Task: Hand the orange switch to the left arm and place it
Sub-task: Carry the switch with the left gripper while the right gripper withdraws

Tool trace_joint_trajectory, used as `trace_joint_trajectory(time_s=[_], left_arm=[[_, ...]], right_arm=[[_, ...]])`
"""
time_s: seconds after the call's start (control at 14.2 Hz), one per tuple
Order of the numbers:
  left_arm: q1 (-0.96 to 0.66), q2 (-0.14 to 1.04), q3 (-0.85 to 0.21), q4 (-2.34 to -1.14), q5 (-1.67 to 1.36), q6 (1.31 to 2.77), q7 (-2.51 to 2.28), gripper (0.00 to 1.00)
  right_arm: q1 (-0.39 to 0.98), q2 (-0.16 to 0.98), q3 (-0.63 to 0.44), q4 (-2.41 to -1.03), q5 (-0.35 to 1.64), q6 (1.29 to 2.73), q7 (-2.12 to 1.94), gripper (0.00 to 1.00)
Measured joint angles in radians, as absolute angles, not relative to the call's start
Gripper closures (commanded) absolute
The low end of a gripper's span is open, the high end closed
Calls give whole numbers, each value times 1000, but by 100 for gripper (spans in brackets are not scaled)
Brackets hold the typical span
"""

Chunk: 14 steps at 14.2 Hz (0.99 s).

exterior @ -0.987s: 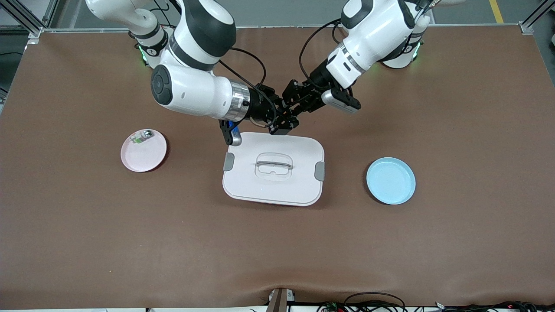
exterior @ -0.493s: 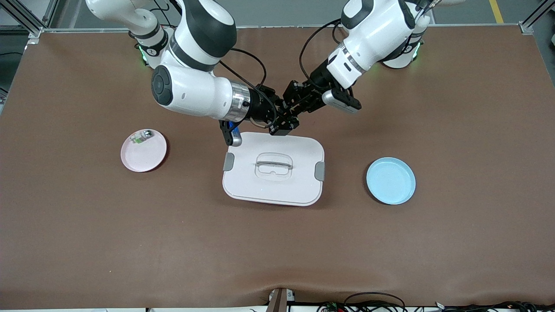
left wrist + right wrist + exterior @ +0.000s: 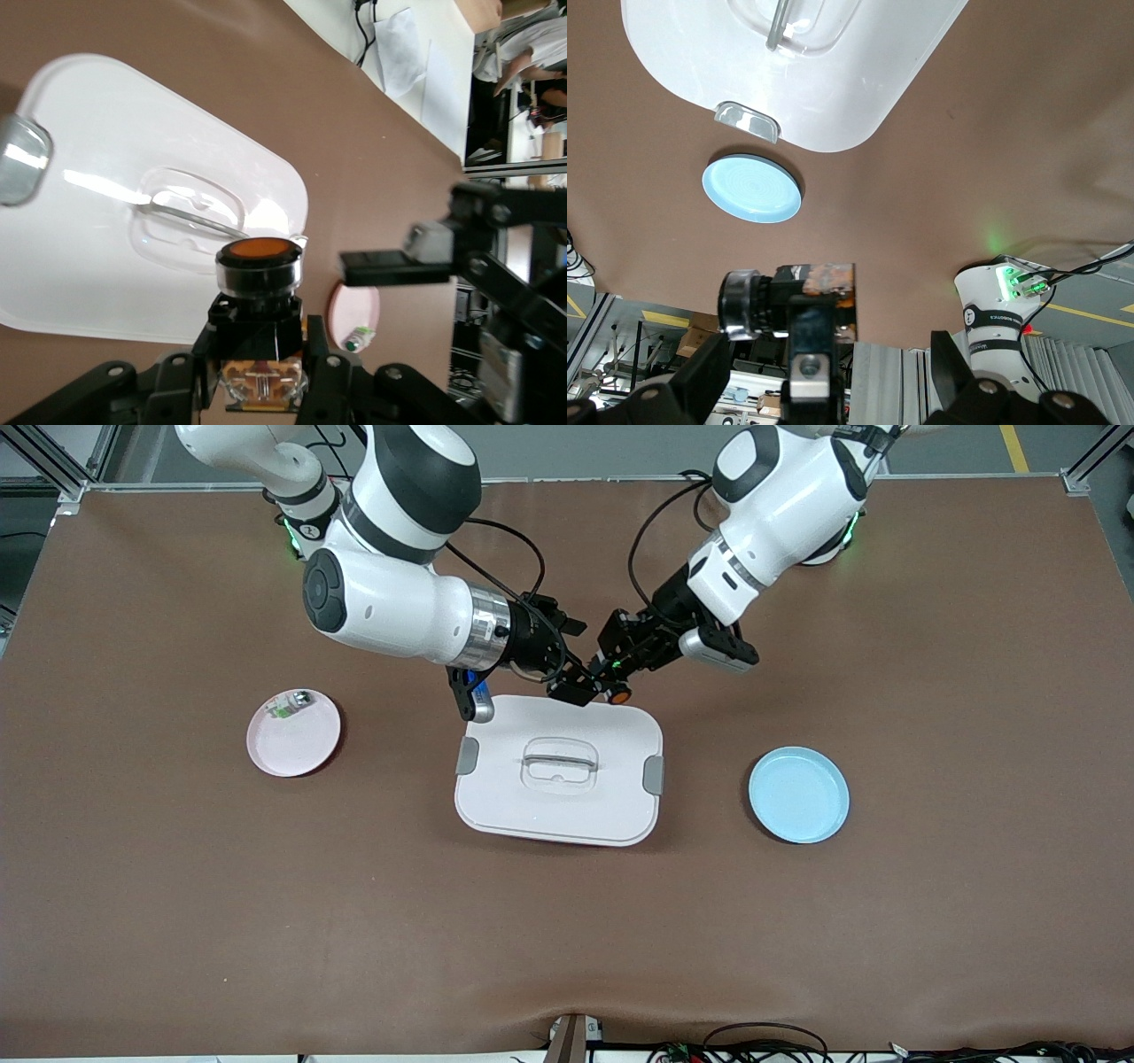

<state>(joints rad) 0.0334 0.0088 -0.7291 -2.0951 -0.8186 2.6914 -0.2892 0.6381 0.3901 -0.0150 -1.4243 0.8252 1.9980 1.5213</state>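
Brown matting covers the table (image 3: 177, 921), which fills nearly the whole front view. Two arms reach in from the top edge. One white box (image 3: 559, 770) sits lid-on at centre frame. Two plates flank it: a pink plate (image 3: 297, 740) at mid-left of the frame, carrying a small white-and-green component (image 3: 284, 707), and a blue plate (image 3: 798, 794) at mid-right, bare. One orange switch (image 3: 618, 690) (cap showing) is pinched in the left gripper (image 3: 613, 682) over the box's upper edge. The right gripper (image 3: 574, 684), fingers spread wide, hangs just beside it over that same edge, gripping nothing.
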Motion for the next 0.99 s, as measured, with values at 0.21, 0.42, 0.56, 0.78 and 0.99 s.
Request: trace_joint_trajectory(time_s=[0.21, 0.42, 0.56, 0.78, 0.99], left_arm=[[104, 8, -728, -2092, -699, 2597, -287, 100], [204, 6, -727, -2050, -520, 2446, -284, 100], [263, 6, -726, -2005, -399, 2339, -269, 100], [323, 6, -725, -1980, -312, 2244, -175, 100], [398, 7, -725, -1982, -295, 2185, 28, 100]], right_arm=[[624, 389, -26, -1421, 825, 1998, 1512, 0], [589, 374, -31, -1418, 825, 1953, 1452, 0], [550, 353, -35, -1417, 820, 1860, 1370, 0], [467, 315, -39, -1417, 761, 1693, 1218, 0], [434, 258, -39, -1444, 704, 1642, 1113, 0]])
